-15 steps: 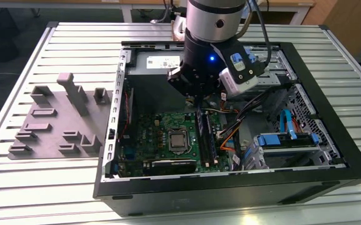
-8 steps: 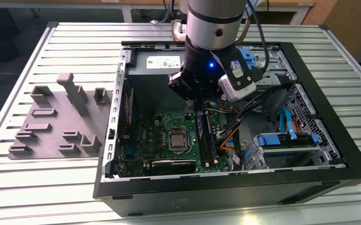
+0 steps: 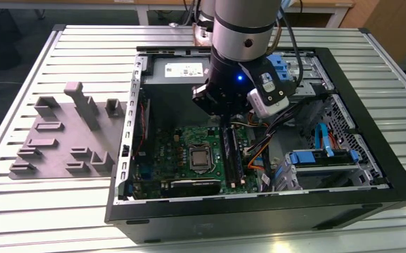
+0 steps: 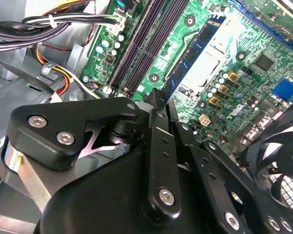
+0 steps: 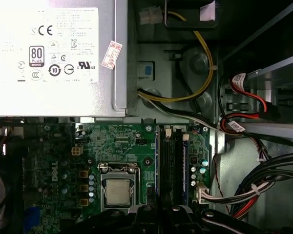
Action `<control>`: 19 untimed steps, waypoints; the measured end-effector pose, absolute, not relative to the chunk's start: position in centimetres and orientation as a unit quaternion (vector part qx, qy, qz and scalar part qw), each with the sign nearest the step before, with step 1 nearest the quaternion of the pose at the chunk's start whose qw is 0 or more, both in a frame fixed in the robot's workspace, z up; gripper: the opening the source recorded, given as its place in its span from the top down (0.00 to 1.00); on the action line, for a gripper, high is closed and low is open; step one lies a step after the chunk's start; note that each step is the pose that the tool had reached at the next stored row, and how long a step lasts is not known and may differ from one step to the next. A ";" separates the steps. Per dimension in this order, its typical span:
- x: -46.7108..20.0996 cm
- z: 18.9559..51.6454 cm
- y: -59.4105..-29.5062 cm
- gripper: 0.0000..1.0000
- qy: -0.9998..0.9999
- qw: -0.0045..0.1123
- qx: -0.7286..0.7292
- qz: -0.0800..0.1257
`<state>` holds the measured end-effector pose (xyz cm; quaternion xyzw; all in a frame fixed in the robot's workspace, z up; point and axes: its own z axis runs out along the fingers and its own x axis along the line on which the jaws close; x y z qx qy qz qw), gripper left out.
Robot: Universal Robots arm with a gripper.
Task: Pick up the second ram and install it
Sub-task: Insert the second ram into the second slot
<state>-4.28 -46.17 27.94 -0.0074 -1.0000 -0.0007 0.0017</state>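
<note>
A: Exterior view first. Where are the jaws?

B: Arm [image 3: 241, 31] reaches down into the open case [image 3: 259, 211] on the slatted tabletop [image 3: 48, 211]. The jaws hang over the memory slots [image 3: 232, 158] on the motherboard [image 3: 167, 153], at the end nearer the power supply [image 3: 178, 68].

A: Room around them?

B: Tight. Cables [image 3: 266, 142] are just beside them on the exterior view's right, with the blue drive cage [image 3: 322, 158] past that. The case wall is well apart on the left. The grey fixture [image 3: 62, 142] sits outside the case, on the tabletop.

A: Second ram?

B: A long dark strip lies under the jaws. I cannot tell stick from slot, so I can't place the second ram for sure.

A: Second wrist view?

B: The black jaws point at the slots [image 4: 146, 44]. The processor socket [image 4: 205, 53] is beside those, a fan [image 4: 278, 161] is at the board's edge, and a cable bundle [image 4: 39, 24] is on the other side.

A: Jaws apart or clamped?

B: Clamped.

A: First wrist view?

B: The slots [image 5: 171, 156] run straight away from the jaws toward the power supply [image 5: 53, 58]. The processor [image 5: 116, 191] is on one side. The board edge and cables [image 5: 263, 180] are close on the other.
</note>
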 end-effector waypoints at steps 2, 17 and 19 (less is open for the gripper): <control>-4.3 27.9 -46.2 0.86 -1.000 0.002 -0.007 -0.001; -4.0 25.6 -46.2 0.86 -1.000 0.002 -0.010 -0.001; -3.9 25.4 -46.2 0.86 -1.000 0.002 -0.012 -0.001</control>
